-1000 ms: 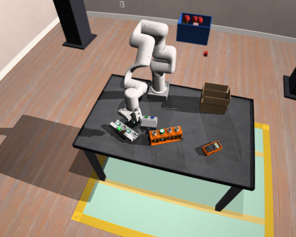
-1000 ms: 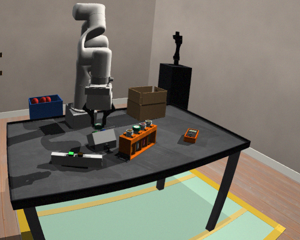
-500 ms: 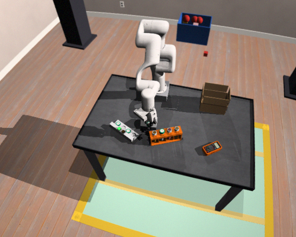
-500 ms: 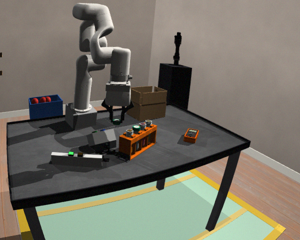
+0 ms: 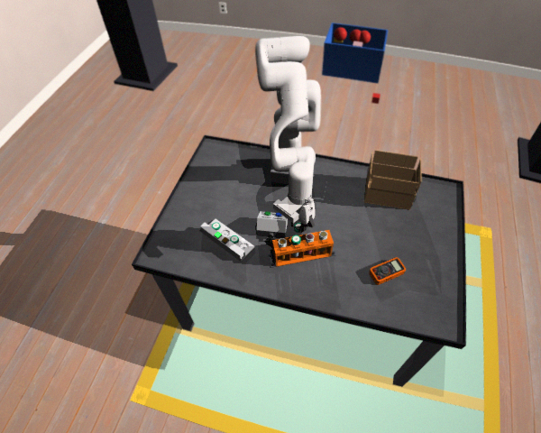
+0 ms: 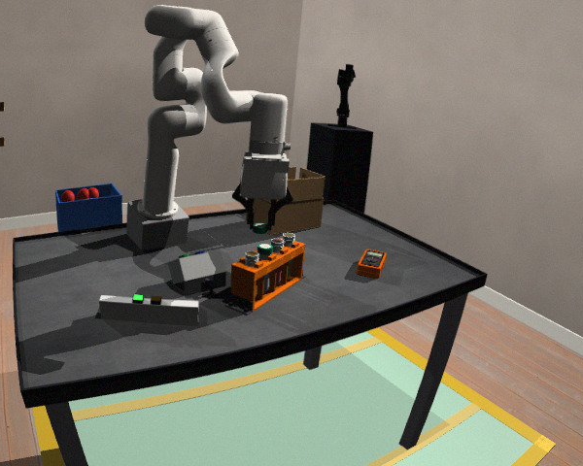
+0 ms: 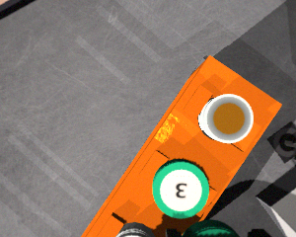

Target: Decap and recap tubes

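Observation:
The orange tube rack stands near the table's front. Tube 3 wears its green cap, which also shows in the wrist view. The other three tubes are open, among them the end tube with orange liquid. My gripper is shut on a dark green cap and holds it above the table, just behind the rack on the arm's side. The cap's number is hidden. The white cap tray holds two green caps. Its green lamp is lit.
The grey key housing stands between the tray and the rack, close beside my gripper. A cardboard box stands at the back right. An orange multimeter lies right of the rack.

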